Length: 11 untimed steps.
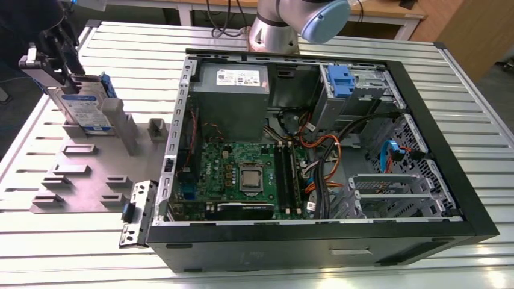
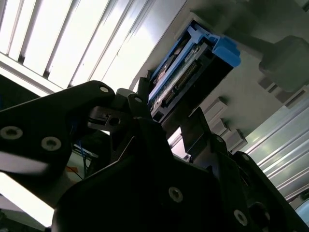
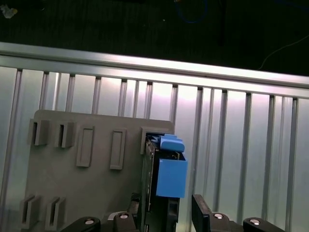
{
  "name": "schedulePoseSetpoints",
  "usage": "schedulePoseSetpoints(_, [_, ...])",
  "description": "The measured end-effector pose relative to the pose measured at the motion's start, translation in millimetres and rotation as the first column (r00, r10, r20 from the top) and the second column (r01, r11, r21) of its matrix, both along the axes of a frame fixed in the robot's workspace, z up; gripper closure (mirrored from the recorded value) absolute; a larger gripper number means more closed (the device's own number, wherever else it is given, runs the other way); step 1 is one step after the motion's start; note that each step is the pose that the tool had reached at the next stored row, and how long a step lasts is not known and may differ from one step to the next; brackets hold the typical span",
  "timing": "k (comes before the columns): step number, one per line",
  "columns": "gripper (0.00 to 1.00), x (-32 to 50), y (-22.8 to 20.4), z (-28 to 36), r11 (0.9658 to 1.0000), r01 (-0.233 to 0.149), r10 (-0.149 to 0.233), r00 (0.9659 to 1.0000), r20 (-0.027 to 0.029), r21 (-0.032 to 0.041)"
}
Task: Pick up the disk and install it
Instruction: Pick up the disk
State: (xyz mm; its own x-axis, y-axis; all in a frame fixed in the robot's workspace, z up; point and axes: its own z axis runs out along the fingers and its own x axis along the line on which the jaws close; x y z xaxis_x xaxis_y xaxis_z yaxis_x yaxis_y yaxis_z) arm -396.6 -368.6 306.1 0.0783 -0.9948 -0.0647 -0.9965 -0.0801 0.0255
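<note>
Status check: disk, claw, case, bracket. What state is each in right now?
Disk: upright in the grey fixture slot, not lifted.
Claw: open, straddling the disk.
Case: lying flat, side panel off.
Blue bracket: seated inside the case.

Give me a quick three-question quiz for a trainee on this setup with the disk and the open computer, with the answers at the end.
1. True or false: the disk lies flat inside the computer case.
2. Which thing is the gripper nearest to? A: the disk. B: the motherboard. C: the power supply.
3. Fill in the blank: the plastic rails on the disk are ___ in colour.

Key
1. False. It stands upright at the grey fixture, outside the case.
2. A.
3. Blue.
</note>
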Motion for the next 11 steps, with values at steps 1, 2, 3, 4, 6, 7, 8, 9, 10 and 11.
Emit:
schedulePoseSetpoints(1, [0.47, 0.0, 0.0, -0.1, 1.0000, 0.000, 0.000, 1.0000, -0.0002, -0.0001])
schedulePoseSetpoints(2, [0.47, 0.0, 0.0, -0.6, 1.0000, 0.000, 0.000, 1.0000, 0.0002, 0.0001])
schedulePoseSetpoints(3, [0.47, 0.0, 0.0, -1.2, 1.0000, 0.001, -0.001, 1.0000, 0.0004, 0.0002])
schedulePoseSetpoints(4, [0.47, 0.0, 0.0, -1.7, 1.0000, 0.001, -0.001, 1.0000, 0.0004, 0.0002])
schedulePoseSetpoints(6, [0.47, 0.0, 0.0, -1.8, 1.0000, 0.001, -0.001, 1.0000, 0.0000, 0.0000])
schedulePoseSetpoints(7, [0.47, 0.0, 0.0, -1.9, 1.0000, 0.001, -0.001, 1.0000, 0.0000, 0.0000])
schedulePoseSetpoints(8, [0.47, 0.0, 0.0, -1.9, 1.0000, 0.001, -0.001, 1.0000, 0.0000, -0.0001])
schedulePoseSetpoints(9, [0.47, 0.0, 0.0, -2.0, 1.0000, 0.001, -0.001, 1.0000, 0.0002, 0.0001])
schedulePoseSetpoints(10, [0.47, 0.0, -0.3, -3.0, 0.9995, 0.032, -0.032, 0.9995, 0.0002, 0.0000])
schedulePoseSetpoints(11, [0.47, 0.0, -0.3, -3.4, 0.9994, 0.033, -0.033, 0.9994, 0.0004, 0.0001])
